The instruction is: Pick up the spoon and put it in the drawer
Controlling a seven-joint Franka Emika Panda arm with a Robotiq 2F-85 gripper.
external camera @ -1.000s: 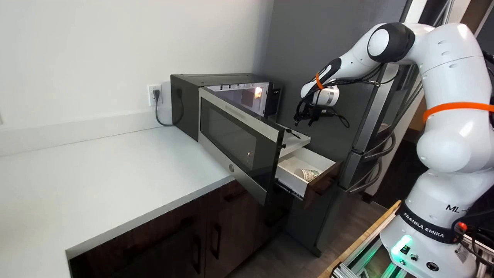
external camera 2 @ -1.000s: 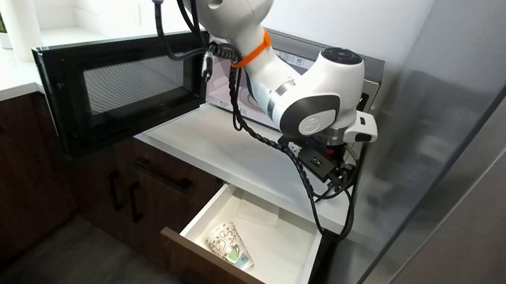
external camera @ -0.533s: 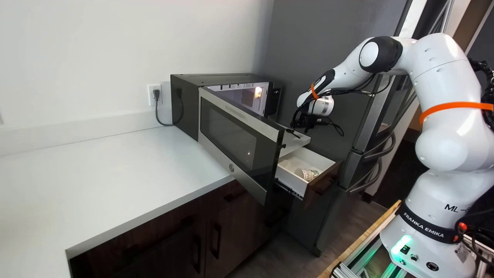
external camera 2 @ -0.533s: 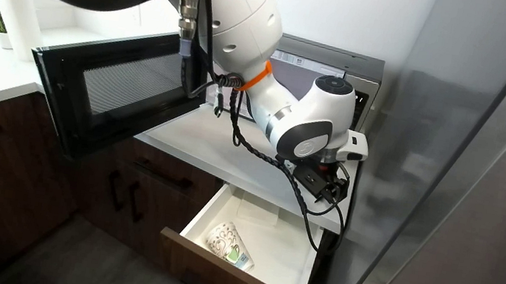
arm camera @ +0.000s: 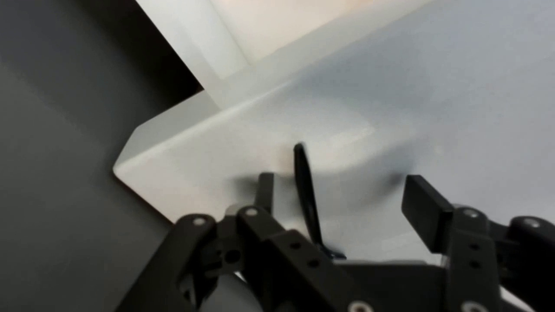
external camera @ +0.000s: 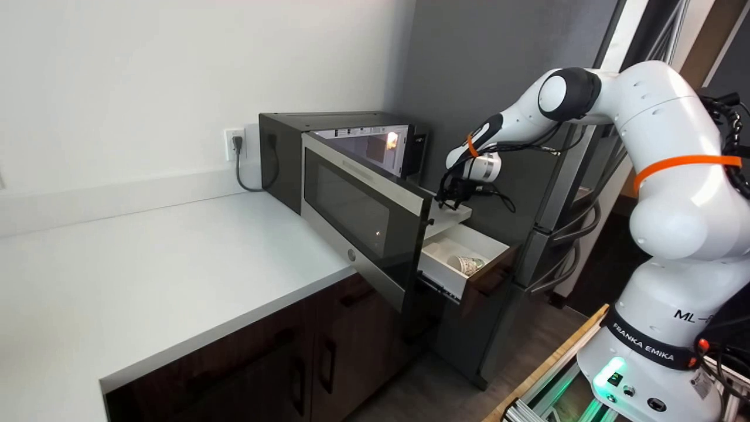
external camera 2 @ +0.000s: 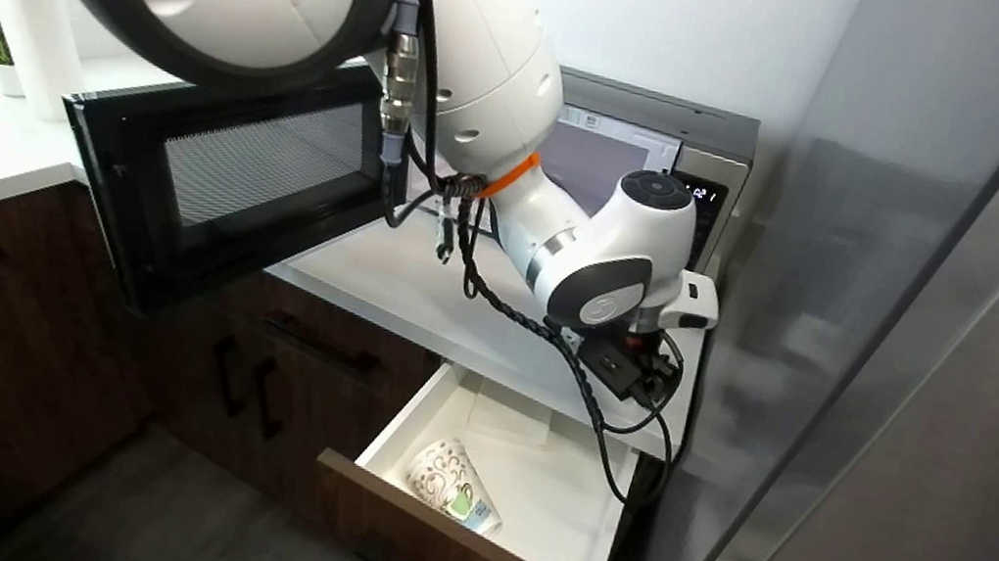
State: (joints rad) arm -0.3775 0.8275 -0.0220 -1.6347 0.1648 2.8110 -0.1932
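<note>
The spoon [arm camera: 306,190] is black and lies on the white counter in the wrist view. Its handle runs between my fingers; its lower end is partly hidden behind the gripper. My gripper [arm camera: 340,190] is open around the handle, nearer the left finger, with gaps visible to both fingers. In an exterior view my gripper [external camera: 449,202] is low over the counter by the fridge, and the spoon cannot be told apart from it. The drawer [external camera 2: 560,502] stands pulled out below the counter, with pale sides and a dark brown front; it also shows in an exterior view [external camera: 442,273].
A patterned paper cup [external camera 2: 454,487] lies in the drawer. The microwave door [external camera: 363,211] hangs open beside the counter [external camera 2: 449,288]. The grey fridge side [arm camera: 65,186] rises close beside the counter's end. Cables [external camera 2: 583,387] hang from the wrist over the counter edge.
The arm has moved down, and my gripper has dropped from above the counter to the spoon. The spoon, visible earlier on the counter, is now covered by the gripper in an exterior view.
</note>
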